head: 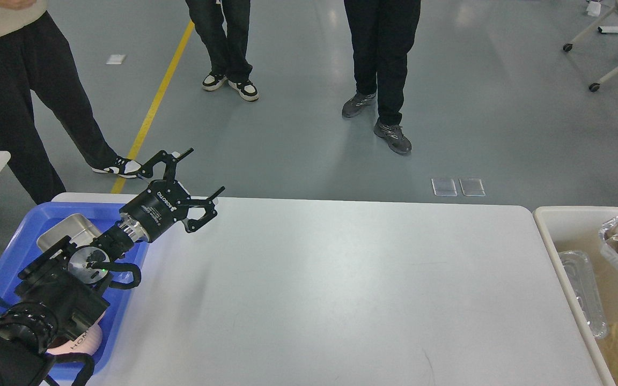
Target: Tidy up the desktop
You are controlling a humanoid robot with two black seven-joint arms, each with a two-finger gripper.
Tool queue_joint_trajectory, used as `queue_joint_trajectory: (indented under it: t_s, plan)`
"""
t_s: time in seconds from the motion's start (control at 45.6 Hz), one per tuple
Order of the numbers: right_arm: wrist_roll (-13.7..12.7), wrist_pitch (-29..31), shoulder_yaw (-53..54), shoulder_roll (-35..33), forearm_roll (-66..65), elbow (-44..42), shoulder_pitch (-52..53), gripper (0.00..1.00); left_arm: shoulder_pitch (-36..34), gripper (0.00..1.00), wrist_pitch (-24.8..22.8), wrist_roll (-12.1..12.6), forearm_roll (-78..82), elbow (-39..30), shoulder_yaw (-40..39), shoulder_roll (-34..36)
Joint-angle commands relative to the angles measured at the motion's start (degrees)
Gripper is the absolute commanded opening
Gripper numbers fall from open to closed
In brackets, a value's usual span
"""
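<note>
The left gripper [196, 170] is held with jaws spread and empty above the white tabletop [341, 279], which lies bare beneath and right of them; tidying is still under way. The right gripper is unseen.

My desk [341, 289] is open across its middle. Obstacles flank it: blue tray [14, 252] under my left arm, cream bin [547, 220] along the right edge.

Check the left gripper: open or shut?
Open. The left gripper has its two fingers spread wide apart with nothing between them, above the desktop's far-left corner.
</note>
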Motion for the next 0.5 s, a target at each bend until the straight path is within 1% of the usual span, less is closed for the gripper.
queue_joint_trajectory:
  t_s: [0.0, 0.044, 0.066, 0.088, 0.11, 0.131, 0.351, 0.482]
  plan:
    - [0.06, -1.16, -0.09, 1.91, 0.17, -2.03, 0.06, 0.08, 0.01, 0.96, 0.15, -0.01, 0.05, -0.01, -0.01, 0.0]
    - [0.06, -1.6, 0.0, 2.35, 0.17, -2.38, 0.15, 0.64, 0.1, 0.96, 0.15, -0.01, 0.05, -0.01, -0.01, 0.0]
    - [0.14, -1.69, 0.09, 2.53, 0.26, -2.47, 0.15, 0.77, 0.1, 0.96, 0.15, -0.01, 0.05, -0.01, -0.01, 0.0]
    - [0.14, -1.69, 0.0, 2.7, 0.52, -2.56, 0.15, 0.82, 0.18, 0.96, 0.15, -0.01, 0.05, -0.01, -0.01, 0.0]
    - [0.14, -1.78, 0.0, 2.88, 0.79, -2.73, 0.15, 0.93, 0.36, 0.96, 0.15, -0.01, 0.14, -0.01, -0.01, 0.0]
    - [0.14, -1.87, 0.0, 2.88, 0.96, -2.73, 0.15, 1.0, 0.53, 0.96, 0.15, -0.01, 0.14, -0.01, -0.09, 0.0]
    - [0.23, -1.87, 0.0, 2.88, 2.37, -3.09, 0.32, 1.0, 1.32, 0.96, 0.15, -0.19, 0.23, -0.01, -0.01, 0.09]
    - [-0.03, -0.9, 0.0, 2.18, 5.26, -2.65, 1.81, 1.0, 1.68, 0.96, 0.23, -0.36, 0.23, -0.01, 0.17, 0.09]
